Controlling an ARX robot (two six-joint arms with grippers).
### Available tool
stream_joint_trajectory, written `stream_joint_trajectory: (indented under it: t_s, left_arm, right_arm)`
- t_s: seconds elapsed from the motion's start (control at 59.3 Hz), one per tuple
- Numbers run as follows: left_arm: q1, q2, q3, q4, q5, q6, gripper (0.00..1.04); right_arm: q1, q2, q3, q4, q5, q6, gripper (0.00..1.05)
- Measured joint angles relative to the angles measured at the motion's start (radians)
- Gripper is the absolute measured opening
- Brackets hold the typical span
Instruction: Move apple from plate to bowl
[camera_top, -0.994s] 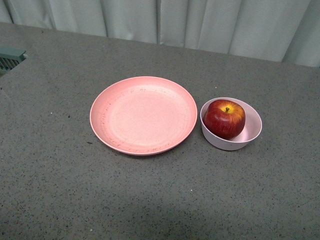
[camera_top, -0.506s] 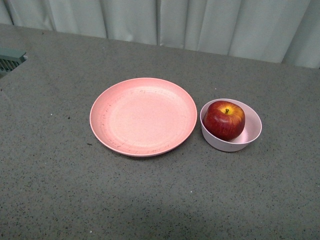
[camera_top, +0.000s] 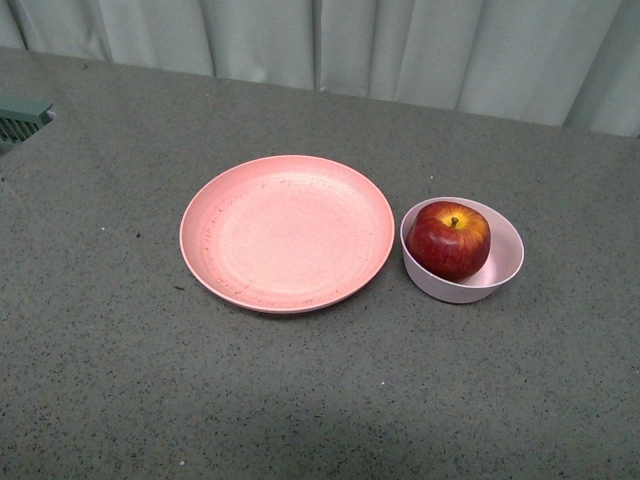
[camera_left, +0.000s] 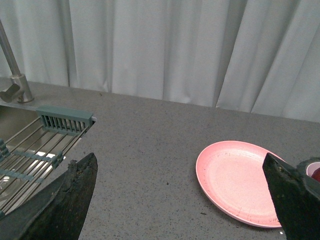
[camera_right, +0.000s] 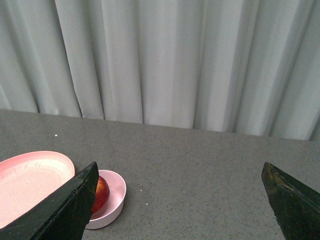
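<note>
The dark-red apple (camera_top: 449, 239) sits inside the small pale pink bowl (camera_top: 505, 270), stem up. Just left of the bowl lies the wide salmon-pink plate (camera_top: 286, 232) with nothing on it. Neither arm shows in the front view. In the left wrist view my left gripper (camera_left: 182, 200) is open, with the plate (camera_left: 235, 177) showing between its fingers, partly hidden by the right one. In the right wrist view my right gripper (camera_right: 180, 200) is open too; the bowl (camera_right: 114, 197) and the apple (camera_right: 101, 194) show beside one finger, partly hidden by it.
A grey speckled counter (camera_top: 300, 400) carries everything, backed by pale curtains (camera_top: 400, 40). A green-edged sink rack (camera_top: 20, 115) sits at the far left; the left wrist view shows the sink rack (camera_left: 30, 155) and a faucet (camera_left: 15, 80).
The view shifted very slightly between the oldest frame and now; the apple, bowl and plate have not moved on the counter.
</note>
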Motion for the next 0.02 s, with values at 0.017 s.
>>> stream_joint_trajectory:
  t_s: [0.017]
  left_arm:
    - [0.000, 0.000, 0.000, 0.000, 0.000, 0.000, 0.98]
  right_arm:
    - [0.000, 0.000, 0.000, 0.000, 0.000, 0.000, 0.95]
